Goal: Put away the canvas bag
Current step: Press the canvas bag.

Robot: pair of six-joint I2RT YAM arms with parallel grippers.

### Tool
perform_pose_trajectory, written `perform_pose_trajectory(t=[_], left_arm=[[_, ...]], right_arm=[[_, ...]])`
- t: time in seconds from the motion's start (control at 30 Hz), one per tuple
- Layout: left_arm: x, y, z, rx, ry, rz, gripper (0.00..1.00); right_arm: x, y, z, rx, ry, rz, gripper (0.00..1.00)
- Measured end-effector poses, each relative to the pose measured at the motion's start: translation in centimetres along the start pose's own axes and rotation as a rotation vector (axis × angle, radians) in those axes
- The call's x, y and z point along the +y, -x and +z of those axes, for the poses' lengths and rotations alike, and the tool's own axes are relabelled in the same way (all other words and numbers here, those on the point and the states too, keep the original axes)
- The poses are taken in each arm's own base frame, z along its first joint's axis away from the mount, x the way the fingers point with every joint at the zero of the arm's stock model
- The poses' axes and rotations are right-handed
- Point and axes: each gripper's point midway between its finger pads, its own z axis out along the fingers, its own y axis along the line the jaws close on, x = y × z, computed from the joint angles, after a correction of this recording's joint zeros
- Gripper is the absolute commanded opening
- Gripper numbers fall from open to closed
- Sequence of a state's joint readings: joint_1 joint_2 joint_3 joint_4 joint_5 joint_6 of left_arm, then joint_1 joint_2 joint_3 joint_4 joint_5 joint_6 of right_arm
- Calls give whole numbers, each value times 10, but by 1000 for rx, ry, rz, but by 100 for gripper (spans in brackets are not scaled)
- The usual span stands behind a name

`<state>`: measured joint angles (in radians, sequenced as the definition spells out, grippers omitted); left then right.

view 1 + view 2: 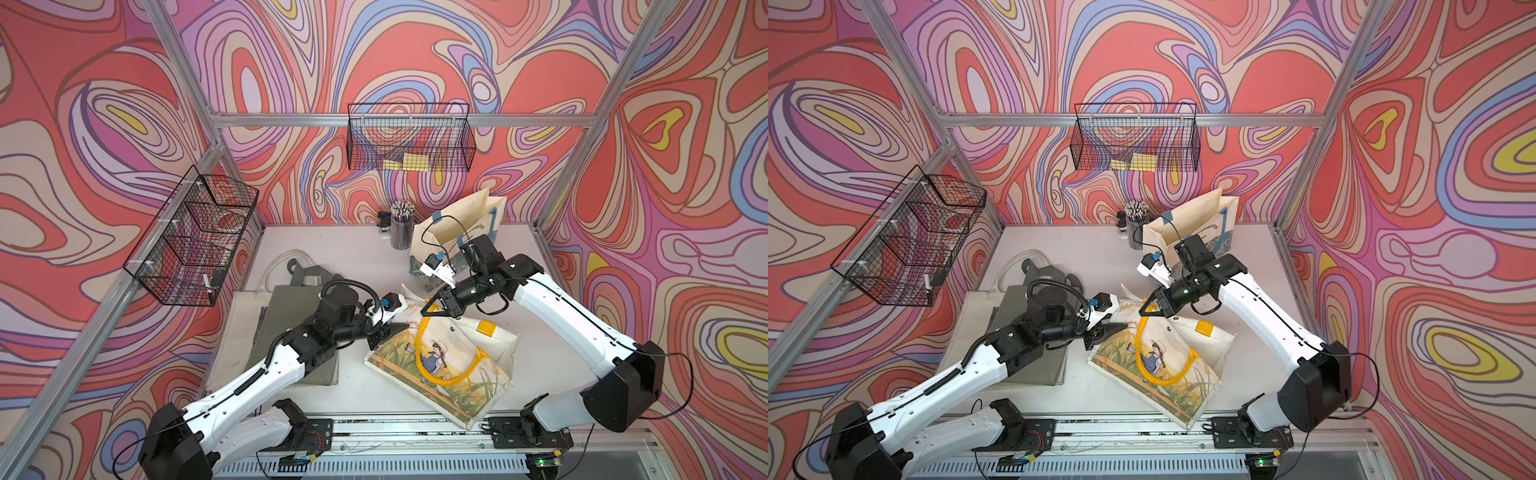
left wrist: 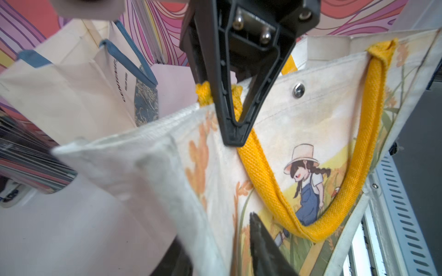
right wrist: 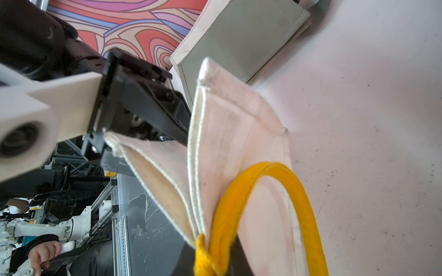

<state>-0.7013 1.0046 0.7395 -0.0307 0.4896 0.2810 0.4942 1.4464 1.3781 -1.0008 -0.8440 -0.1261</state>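
At the left of the bench (image 1: 332, 249), a flat stack of grey-green bags (image 1: 291, 307) lies beneath the left arm, with a wire basket (image 1: 191, 237) on the wall above it. The left pincer (image 1: 390, 336) sits at the upper left side of the illustrated canvas bag (image 1: 449, 374), its jaws parted astride the bag's seam edge rather than clamped on it.

The bag itself is held at a slant by its handle at mid-bench, picture panel up, its mouth turned toward the back wall and its top edge raised well off the surface. The right pincer (image 2: 233, 139) is closed on the yellow handle (image 2: 260, 167) just where the strap meets the rim.

Farther right and behind, a cream bag with blue handles (image 1: 453, 224) stands open beside a cup of pencils (image 1: 402, 226).

The job looks to be in its early half: a grip on the handle is secured, but the bag has not been lifted clear, folded or moved to any storage spot. Which spot is intended, the flat stack or the open bag, cannot be told from here.
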Motion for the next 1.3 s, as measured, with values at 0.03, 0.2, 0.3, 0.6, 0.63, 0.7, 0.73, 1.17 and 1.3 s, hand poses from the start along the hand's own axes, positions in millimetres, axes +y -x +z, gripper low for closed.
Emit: perform_pose_trajectory(t=[0.03,0.2,0.3,0.6,0.63,0.7,0.73,1.17,1.3], left_arm=[[2,7,-4,-15,18,9,66],[16,34,-22,-70,88,33,74],[25,41,-24,-68,94,22,77],[32,54,-12,-56,5,-13,85],[31,56,-11,-58,-13,-14,85],[28,63,-10,-66,-44,-14,85],[26,66,-10,-71,-61,-14,85],[20,65,-8,-49,-139,10,35],[16,65,-6,-38,-171,19,12]], right_arm=[[2,0,-2,-6,-5,-10,1],[13,3,-13,-36,-22,-57,1],[21,5,-17,-49,-26,-94,0],[31,7,-25,-57,-77,-204,0],[32,7,-25,-57,-79,-217,0],[33,8,-25,-59,-82,-239,0],[34,9,-25,-59,-83,-253,0],[30,13,-26,-63,-123,-340,2],[26,16,-27,-72,-146,-349,4]])
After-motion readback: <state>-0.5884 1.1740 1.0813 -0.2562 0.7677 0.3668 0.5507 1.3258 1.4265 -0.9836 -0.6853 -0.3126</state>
